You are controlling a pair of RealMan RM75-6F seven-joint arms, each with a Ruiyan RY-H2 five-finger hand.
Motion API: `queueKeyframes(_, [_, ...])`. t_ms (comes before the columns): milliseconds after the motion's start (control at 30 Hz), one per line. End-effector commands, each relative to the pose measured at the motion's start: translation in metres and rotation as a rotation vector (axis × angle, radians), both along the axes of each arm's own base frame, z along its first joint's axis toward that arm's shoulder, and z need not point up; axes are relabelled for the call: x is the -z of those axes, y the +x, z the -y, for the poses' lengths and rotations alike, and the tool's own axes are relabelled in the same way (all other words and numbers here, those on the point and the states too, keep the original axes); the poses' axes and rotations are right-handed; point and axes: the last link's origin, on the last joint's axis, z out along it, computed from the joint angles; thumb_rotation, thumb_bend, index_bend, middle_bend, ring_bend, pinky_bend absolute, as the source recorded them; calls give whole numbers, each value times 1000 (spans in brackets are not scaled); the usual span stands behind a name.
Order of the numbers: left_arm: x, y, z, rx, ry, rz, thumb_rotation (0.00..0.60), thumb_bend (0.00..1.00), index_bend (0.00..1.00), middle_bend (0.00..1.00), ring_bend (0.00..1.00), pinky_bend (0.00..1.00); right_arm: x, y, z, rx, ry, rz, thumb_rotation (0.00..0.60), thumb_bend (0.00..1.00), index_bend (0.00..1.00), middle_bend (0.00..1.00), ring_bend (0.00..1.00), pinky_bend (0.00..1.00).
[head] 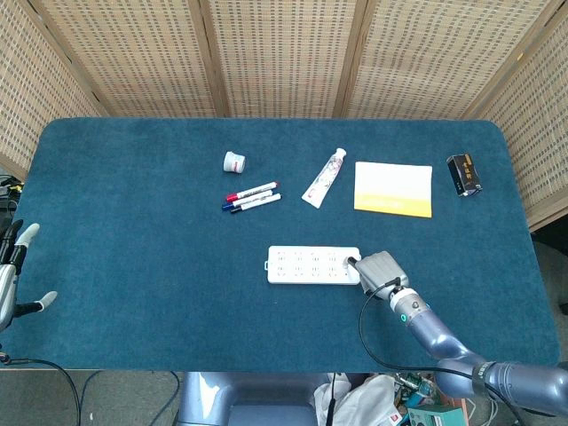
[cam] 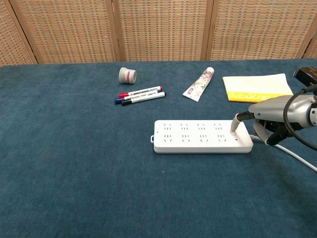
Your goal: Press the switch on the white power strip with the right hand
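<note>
The white power strip [head: 312, 264] lies flat near the middle of the blue table, its long side running left to right. My right hand [head: 377, 271] sits at the strip's right end. In the chest view one extended fingertip [cam: 234, 128] presses down on the top of the power strip [cam: 198, 136] near that end, while the rest of the right hand [cam: 270, 119] is curled in and holds nothing. The switch itself is hidden under the finger. My left hand [head: 13, 275] hangs off the table's left edge with its fingers apart and empty.
A small white jar [head: 233, 161], three markers [head: 251, 197], a tube [head: 324, 177], a yellow-and-white pad [head: 393, 188] and a black box [head: 463, 174] lie across the far half. The strip's white cable [cam: 297, 157] trails off to the right.
</note>
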Motion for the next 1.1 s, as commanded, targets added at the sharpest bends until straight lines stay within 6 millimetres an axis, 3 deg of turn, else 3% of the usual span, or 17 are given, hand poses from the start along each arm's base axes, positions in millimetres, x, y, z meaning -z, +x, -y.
queueKeyframes(33, [0, 0, 0, 0, 0, 0, 600, 0, 0, 0, 0, 0, 2, -1, -1, -7, 3, -12, 600, 973, 218, 746, 884, 1000])
queueKeyframes(333, [0, 1, 1, 0, 2, 2, 600, 0, 0, 0, 0, 0, 8, 0, -8, -25, 14, -39, 600, 973, 241, 748, 884, 1000])
queueKeyframes(533, [-1, 0, 1, 0, 4, 6, 600, 0, 0, 0, 0, 0, -3, 13, -4, -64, -47, 16, 600, 973, 246, 748, 884, 1000])
queueKeyframes(733, [-2, 1, 2, 3, 4, 11, 600, 0, 0, 0, 0, 0, -32, 32, -2, -106, -132, 123, 600, 973, 246, 748, 884, 1000])
queueKeyframes(933, [-2, 0, 3, 9, -3, 13, 600, 0, 0, 0, 0, 0, -78, 36, -21, -172, -258, 261, 600, 958, 247, 742, 870, 993])
queueKeyframes(1000, [-2, 0, 4, 12, -7, 10, 600, 0, 0, 0, 0, 0, -89, 27, -31, -187, -302, 299, 600, 780, 228, 665, 777, 881])
queueKeyframes(1067, [0, 0, 5, 16, -15, 8, 600, 0, 0, 0, 0, 0, -105, 4, -49, -178, -367, 310, 600, 379, 148, 442, 509, 629])
queueKeyframes(1100, [0, 0, 5, 17, -17, 8, 600, 0, 0, 0, 0, 0, -109, -6, -56, -174, -388, 299, 600, 167, 81, 263, 289, 449])
